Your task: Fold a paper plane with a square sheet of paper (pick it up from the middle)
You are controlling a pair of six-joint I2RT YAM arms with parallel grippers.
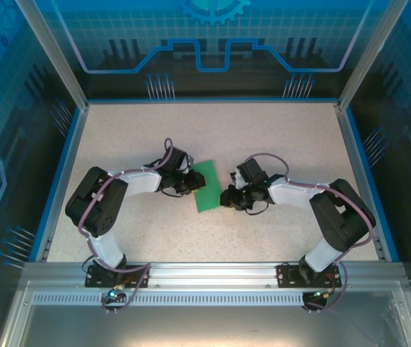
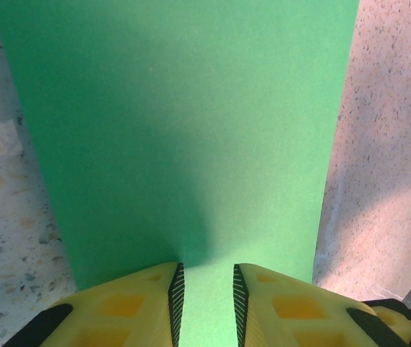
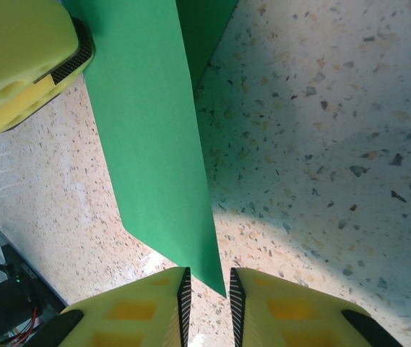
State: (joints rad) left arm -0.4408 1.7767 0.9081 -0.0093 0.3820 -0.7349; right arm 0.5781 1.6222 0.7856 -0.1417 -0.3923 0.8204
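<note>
While the square sheet of paper (image 1: 206, 186) lies at the middle of the table (image 1: 277, 137), left gripper (image 2: 206, 280) over its left edge and right gripper (image 3: 207, 280) at its near right corner, both with jaws narrowly parted and any pinch impossible to tell, best align edges squarely before pressing a crease.

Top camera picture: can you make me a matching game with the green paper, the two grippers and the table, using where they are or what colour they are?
Things:
1. square sheet of paper
2. left gripper
3. right gripper
4. table

Matches:
A. speckled beige
B. at the paper's right side
C. bright green
D. at the paper's left side

Pairs: 1-C, 2-D, 3-B, 4-A
</note>
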